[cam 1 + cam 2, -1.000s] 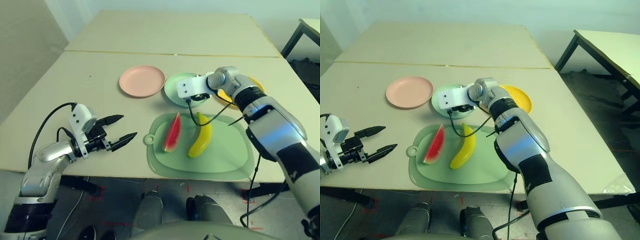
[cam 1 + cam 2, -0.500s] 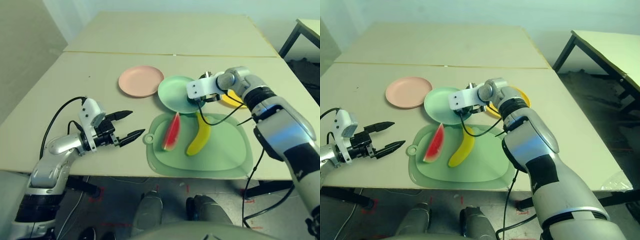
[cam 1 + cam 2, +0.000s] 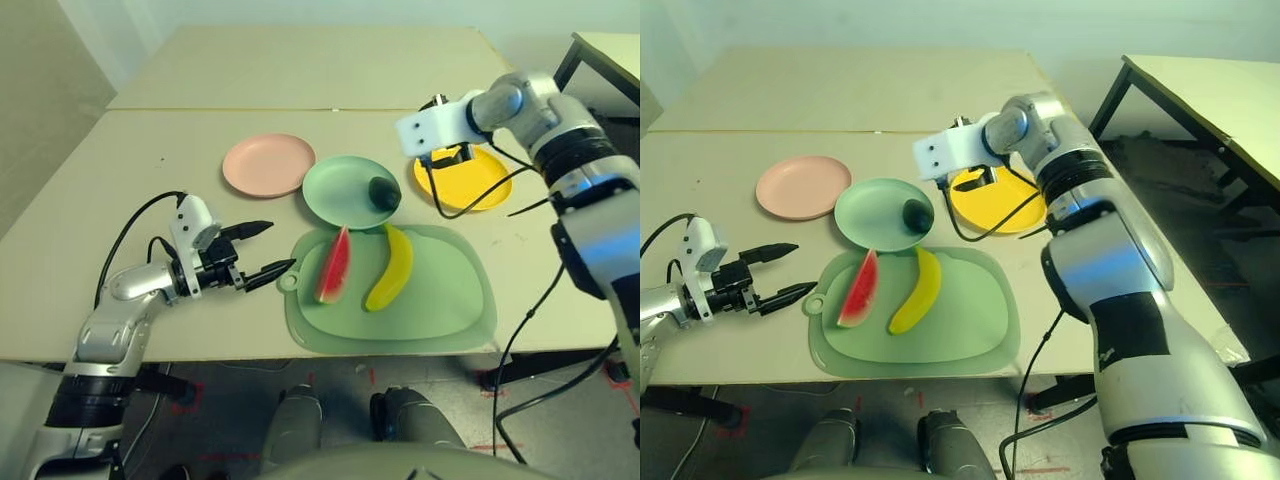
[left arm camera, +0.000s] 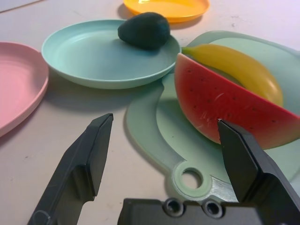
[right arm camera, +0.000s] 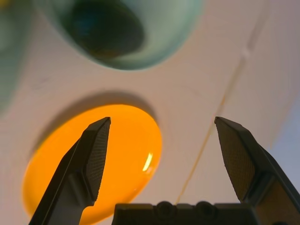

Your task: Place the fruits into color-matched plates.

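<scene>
while the avocado sits on the green plate, both left gripper and right gripper are just hanging out spread wide, holding nothing.

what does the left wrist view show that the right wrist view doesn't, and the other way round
Only the left wrist view shows the watermelon wedge, the pink plate, the cutting mat's ring-shaped tab and the left gripper, open.

Only the right wrist view shows the right gripper, also open, and a long thin seam across the table.

Both show the dark-green avocado in the green plate, plus the yellow plate.
</scene>
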Robot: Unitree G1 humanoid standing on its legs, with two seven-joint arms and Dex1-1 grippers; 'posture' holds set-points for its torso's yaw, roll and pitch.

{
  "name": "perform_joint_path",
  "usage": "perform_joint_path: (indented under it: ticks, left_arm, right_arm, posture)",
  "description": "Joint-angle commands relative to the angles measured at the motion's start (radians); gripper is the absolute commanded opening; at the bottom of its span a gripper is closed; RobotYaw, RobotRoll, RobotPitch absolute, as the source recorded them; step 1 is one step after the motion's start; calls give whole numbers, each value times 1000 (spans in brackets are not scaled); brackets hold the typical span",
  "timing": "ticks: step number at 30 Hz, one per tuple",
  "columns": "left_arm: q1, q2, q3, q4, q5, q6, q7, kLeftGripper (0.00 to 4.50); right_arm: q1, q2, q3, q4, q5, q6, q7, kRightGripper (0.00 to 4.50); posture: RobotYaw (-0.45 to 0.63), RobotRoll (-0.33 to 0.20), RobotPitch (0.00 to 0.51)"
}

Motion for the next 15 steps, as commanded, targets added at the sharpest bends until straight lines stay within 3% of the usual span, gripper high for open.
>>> perform_joint_path:
  ticks: [1,7,11,15]
  left_arm:
    - [6,5,-5,5,-14,-2,-38,4500]
    - [-5,45,-4,45,-15,-12,-132,4500]
    - [-22,60,-8,56,-15,-2,-166,4500]
    - [-11,67,-3,35,-24,24,-179,4500]
  right_arm:
    - [132,-77,-10,-256,93,29,167,4482]
    - [366,-191,1,-664,174,38,280,4482]
    - [431,-171,29,-752,154,21,270,4482]
    - [411,-110,50,-748,125,25,238,4482]
  posture:
    - [65,0,63]
    - [55,0,60]
    - [57,0,66]
    - [60,0,67]
